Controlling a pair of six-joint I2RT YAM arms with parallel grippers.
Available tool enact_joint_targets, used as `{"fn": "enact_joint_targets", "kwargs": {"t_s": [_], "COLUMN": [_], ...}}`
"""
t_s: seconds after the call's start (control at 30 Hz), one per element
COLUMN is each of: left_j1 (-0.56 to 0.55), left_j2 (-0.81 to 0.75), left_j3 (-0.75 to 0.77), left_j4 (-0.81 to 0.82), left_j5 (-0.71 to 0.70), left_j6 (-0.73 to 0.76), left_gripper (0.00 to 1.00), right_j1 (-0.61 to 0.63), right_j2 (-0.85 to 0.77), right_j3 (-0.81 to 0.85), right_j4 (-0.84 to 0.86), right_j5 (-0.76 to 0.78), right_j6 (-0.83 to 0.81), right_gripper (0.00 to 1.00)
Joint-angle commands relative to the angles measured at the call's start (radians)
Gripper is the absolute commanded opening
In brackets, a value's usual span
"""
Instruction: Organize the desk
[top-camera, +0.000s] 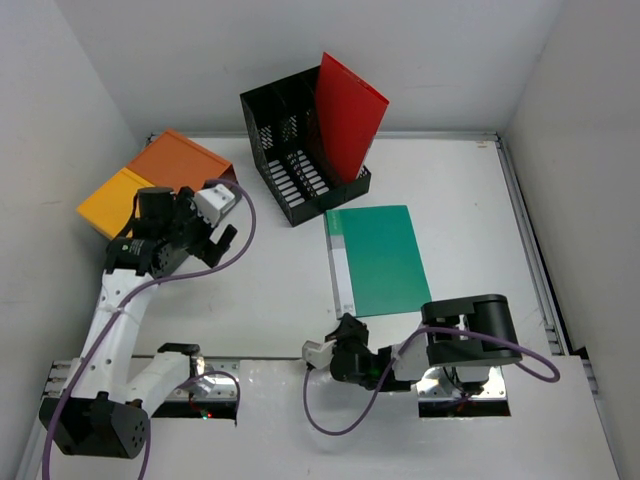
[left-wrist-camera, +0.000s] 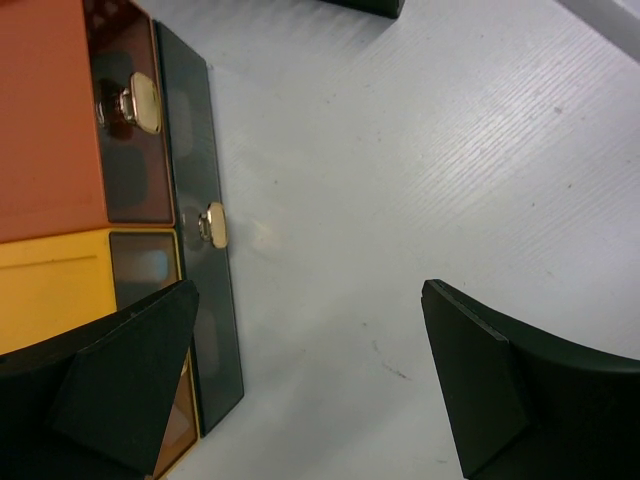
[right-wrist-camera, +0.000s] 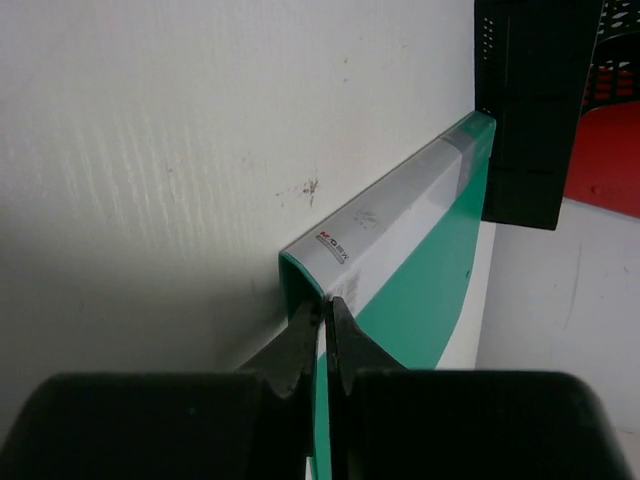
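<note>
The tabletop (top-camera: 270, 290) is bare in the middle, so a claw can pass there. At 12 o'clock a black rack (top-camera: 285, 165) stands tall, with a red folder (top-camera: 350, 110) sticking up out of it. At 10 o'clock an orange and yellow drawer box (top-camera: 150, 175) fills the corner. A green folder (top-camera: 385, 260) lies flat toward 3 o'clock, with a bare strip between it and the rail (top-camera: 530, 260). On 3 sides, walls (top-camera: 60, 120) close in.

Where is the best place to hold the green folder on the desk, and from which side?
Take its near left corner, beside the white spine strip, coming from the near edge. The green folder lies flat and thin on the desk, so only an edge can be pinched. The right gripper is shut there.
</note>
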Motion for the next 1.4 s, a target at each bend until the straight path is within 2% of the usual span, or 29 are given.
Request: {"fn": "enact_joint_targets", "kwargs": {"t_s": [0.0,0.13,0.23,0.27,0.33,0.37,0.5,0.6,0.7,0.73,0.87,0.93,0.97,1.17,1.37], "left_j1": [-0.003,-0.020,-0.093,-0.162,-0.248,-0.340,-0.543,-0.621,-0.638,-0.640,-0.650,-0.667,-0.672,-0.676,-0.678], "left_j2": [0.002,0.008,0.017,0.017,0.020,0.025,0.133,0.267,0.409,0.443,0.665,0.724,0.768,0.954,1.101], "left_j3": [-0.009,-0.029,-0.056,-0.070,-0.118,-0.138,-0.208,-0.164,-0.084,-0.067,0.047,0.078,0.094,0.226,0.365], "left_j4": [0.081,0.161,0.283,0.323,0.438,0.477,0.644,0.667,0.664,0.676,0.739,0.758,0.829,0.862,0.900], "left_j5": [0.086,0.104,0.057,0.037,-0.044,-0.070,-0.216,-0.164,-0.086,-0.066,-0.014,-0.003,-0.001,0.035,0.090], "left_j6": [-0.009,-0.020,-0.028,-0.023,0.010,0.062,0.260,0.404,0.469,0.497,0.535,0.570,0.580,0.659,0.678], "left_gripper": [0.93,0.93,0.92,0.92,0.93,0.93,0.94,0.96,0.96,0.99,1.00,0.99,1.00,1.00,1.00], "right_j1": [-0.004,-0.028,-0.083,-0.122,-0.163,-0.204,-0.290,-0.344,-0.354,-0.360,-0.370,-0.372,-0.373,-0.377,-0.378], "right_j2": [0.018,-0.036,-0.196,-0.306,-0.426,-0.544,-0.772,-0.888,-0.965,-0.981,-1.037,-1.068,-1.088,-1.120,-1.104], "right_j3": [0.048,0.040,0.024,0.004,-0.019,-0.041,-0.064,-0.081,-0.078,-0.076,-0.084,-0.085,-0.087,-0.085,-0.058], "right_j4": [-0.002,0.002,-0.060,-0.098,-0.136,-0.174,-0.293,-0.372,-0.458,-0.484,-0.526,-0.552,-0.558,-0.566,-0.598], "right_j5": [-0.006,0.004,-0.072,-0.103,-0.188,-0.215,-0.275,-0.295,-0.266,-0.258,-0.204,-0.191,-0.178,-0.115,-0.100], "right_j6": [0.009,0.029,0.131,0.200,0.297,0.322,0.429,0.465,0.474,0.478,0.492,0.526,0.541,0.547,0.555], "right_gripper": [0.00,0.00,0.00,0.00,0.00,0.00,0.00,0.00,0.00,0.00,0.00,0.00,0.00,0.00,0.00]}}
